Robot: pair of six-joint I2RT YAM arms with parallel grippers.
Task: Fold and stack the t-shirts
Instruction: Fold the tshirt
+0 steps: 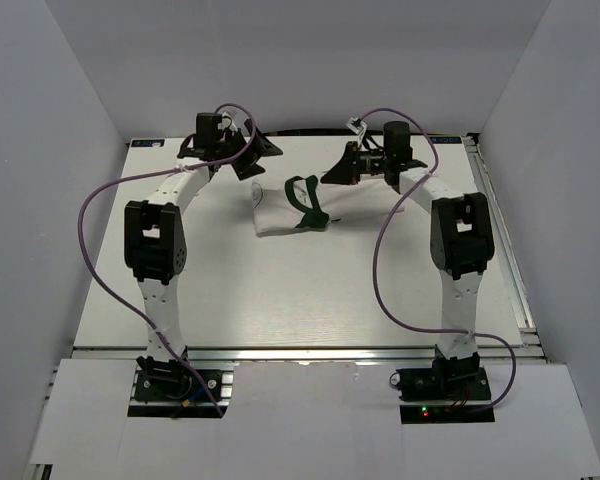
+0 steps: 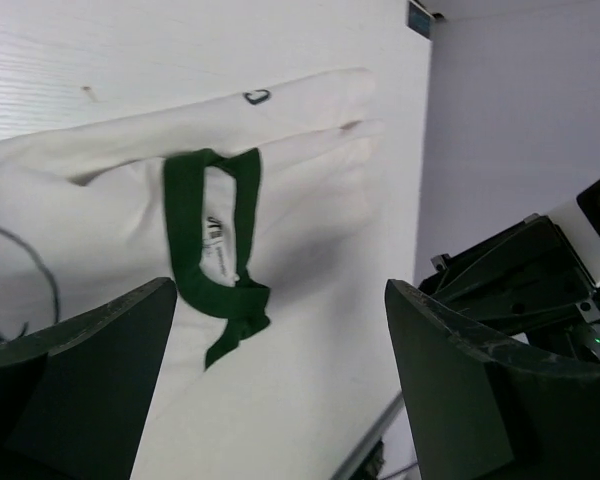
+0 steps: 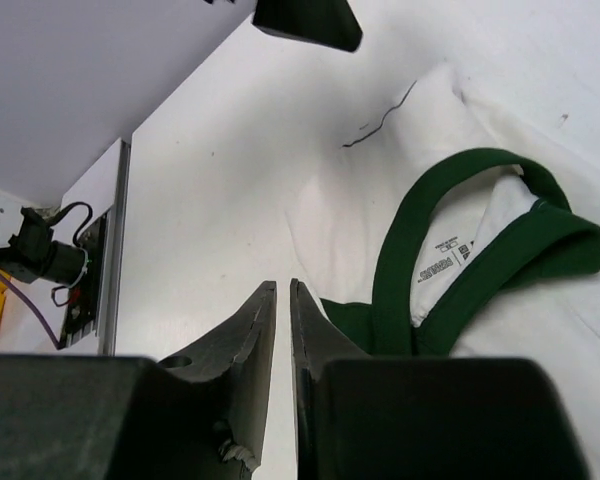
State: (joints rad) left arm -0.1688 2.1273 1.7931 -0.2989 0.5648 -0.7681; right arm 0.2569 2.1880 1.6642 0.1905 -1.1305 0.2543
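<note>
well, the folded t-shirt (image 1: 275, 220) lies at the far middle of the table (image 1: 280, 300), between the two arms, its dark green neck trim (image 1: 310, 215) on top toward the right side. the left jaws stand wide apart near the shirt's far left corner, holding nothing. the right jaws are narrow, a thin empty slit, just beside the collar.

Light was bright and even, falling from overhead; the white table (image 1: 280, 300) looked nearly washed out in the top view, with only faint, soft shadows beneath the arms (image 1: 155, 250). In the left wrist view the t-shirt (image 2: 300, 200) was sharp, while the near fingers (image 2: 70, 380) were dark and blurred. The right wrist view rendered the collar label (image 3: 442, 268) crisply, its own fingers (image 3: 245, 350) soft-edged
</note>
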